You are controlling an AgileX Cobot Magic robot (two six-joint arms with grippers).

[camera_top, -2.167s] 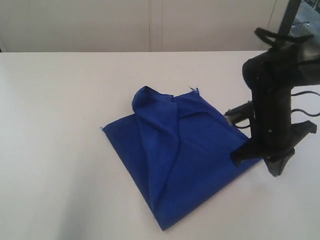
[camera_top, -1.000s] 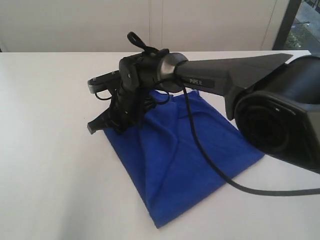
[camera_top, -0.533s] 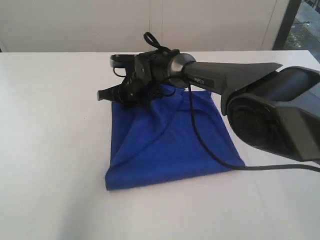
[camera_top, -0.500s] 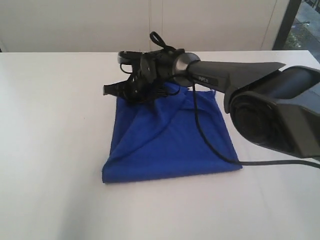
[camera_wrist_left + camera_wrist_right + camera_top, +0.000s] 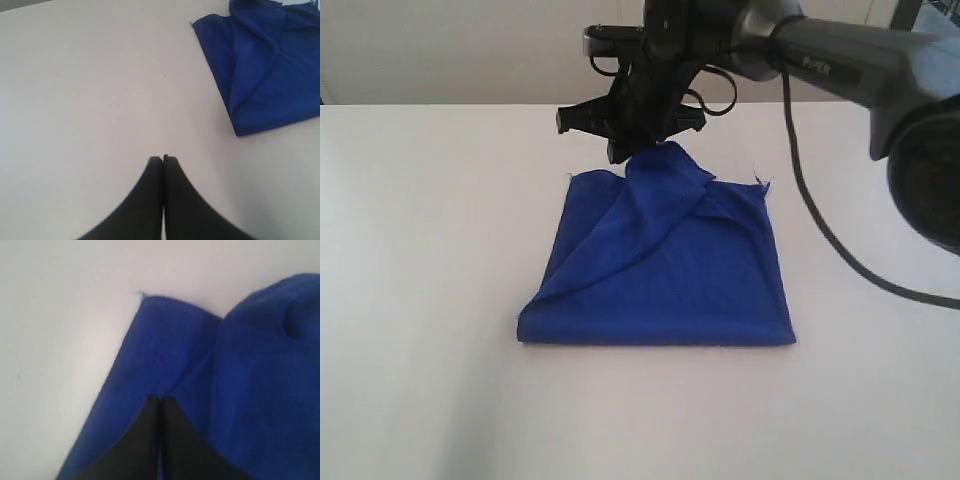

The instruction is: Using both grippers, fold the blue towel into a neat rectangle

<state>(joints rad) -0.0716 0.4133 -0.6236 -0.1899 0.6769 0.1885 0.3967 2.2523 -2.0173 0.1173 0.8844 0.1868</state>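
Observation:
The blue towel lies on the white table as a rough square. A raised hump and diagonal creases mark its far edge. My right gripper reaches in from the right and hangs just over that far edge, beside the hump. The right wrist view shows this right gripper shut, tips together over flat towel, with no cloth seen between them. In its own wrist view, my left gripper is shut and empty over bare table, well away from the towel. The exterior view does not show it.
The right arm spans the back right of the table. Its black cable droops to the tabletop right of the towel. A pale wall runs behind the table's far edge.
The towel has turned from a diamond to lie square with the table's front edge. My right gripper has moved farther back and risen, now just over the towel's far edge.

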